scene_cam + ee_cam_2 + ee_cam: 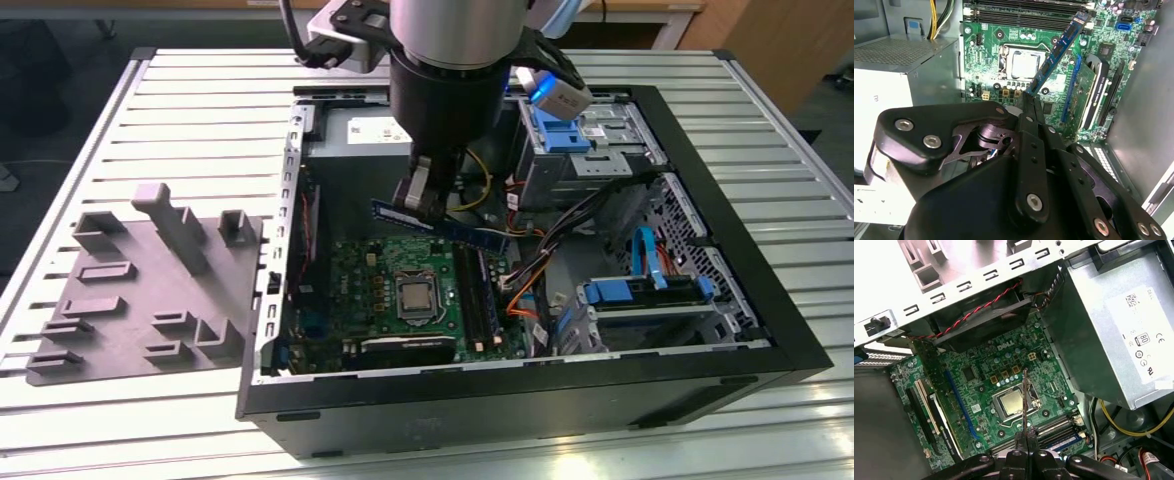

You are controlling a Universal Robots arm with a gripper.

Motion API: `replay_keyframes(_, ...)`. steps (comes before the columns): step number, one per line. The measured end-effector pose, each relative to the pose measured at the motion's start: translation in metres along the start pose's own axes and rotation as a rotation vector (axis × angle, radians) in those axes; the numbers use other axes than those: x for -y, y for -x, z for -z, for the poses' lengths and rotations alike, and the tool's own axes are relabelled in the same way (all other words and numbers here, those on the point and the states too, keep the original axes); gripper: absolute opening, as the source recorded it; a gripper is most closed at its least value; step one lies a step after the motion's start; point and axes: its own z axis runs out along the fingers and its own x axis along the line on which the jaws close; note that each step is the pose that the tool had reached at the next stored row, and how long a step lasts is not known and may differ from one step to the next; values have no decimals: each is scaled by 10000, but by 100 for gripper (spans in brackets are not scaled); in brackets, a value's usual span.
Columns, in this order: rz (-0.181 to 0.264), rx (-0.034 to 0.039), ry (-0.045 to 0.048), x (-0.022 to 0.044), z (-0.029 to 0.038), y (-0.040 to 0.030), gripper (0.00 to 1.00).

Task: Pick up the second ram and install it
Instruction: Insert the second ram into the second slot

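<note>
Exterior view: the gripper [424,200] is down inside the open case [534,400], pinched tight on the ram [461,230], which hangs roughly level above the board [387,270] near the case's middle. Second wrist view: fingers [1030,107] clamp the ram [1056,55], the stick running out from them beside the socket [1024,62]. First wrist view: the ram [1025,395] shows edge-on, a thin line over the socket [1011,402], with the gripper [1026,437] closed on it.

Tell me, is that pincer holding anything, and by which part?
Yes: the pincer grips the second ram, a long thin memory stick, near its middle. The rest juts out free above the motherboard.
</note>
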Motion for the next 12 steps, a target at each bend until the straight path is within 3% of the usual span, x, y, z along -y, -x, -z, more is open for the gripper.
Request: replay_keyframes(12,-388,15,-8,0,-1,0,11)
